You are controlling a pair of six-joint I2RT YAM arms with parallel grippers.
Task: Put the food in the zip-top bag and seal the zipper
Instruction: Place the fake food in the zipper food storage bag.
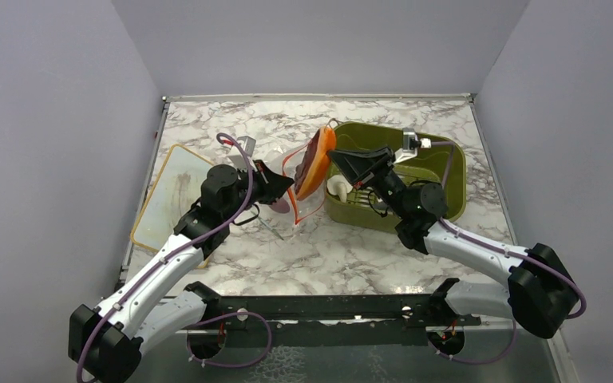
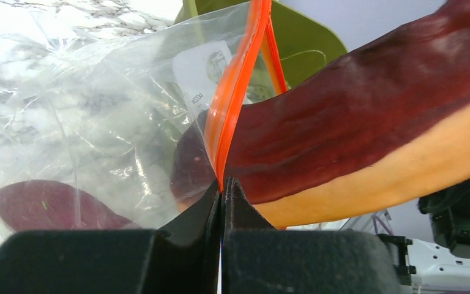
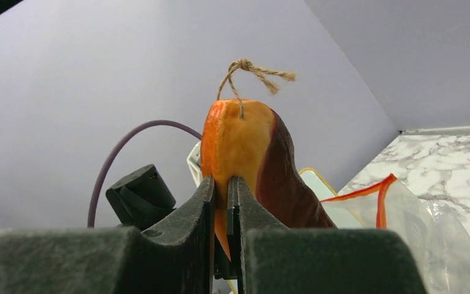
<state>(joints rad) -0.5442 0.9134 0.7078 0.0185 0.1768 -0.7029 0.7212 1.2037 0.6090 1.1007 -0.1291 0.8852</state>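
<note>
The clear zip-top bag [image 1: 303, 203] is held up off the marble. My left gripper [image 1: 284, 190] is shut on its red-orange zipper strip [image 2: 235, 92]. A dark red-purple piece [image 2: 43, 205] lies inside the bag [image 2: 98, 116]. My right gripper [image 1: 338, 159] is shut on the rim of a large orange crescent slice [image 1: 316, 162] with a dark red face [image 2: 373, 135] and a twine loop [image 3: 245, 67]. The slice's lower end pokes into the bag's mouth. A white mushroom [image 1: 337, 187] lies in the tub. The right wrist view shows the slice [image 3: 238, 141] and the bag [image 3: 416, 226].
The olive-green tub [image 1: 439, 171] stands at the right, under my right arm. A tan-rimmed white board [image 1: 168, 191] lies at the left, beside my left arm. Grey walls close in the marble table on three sides.
</note>
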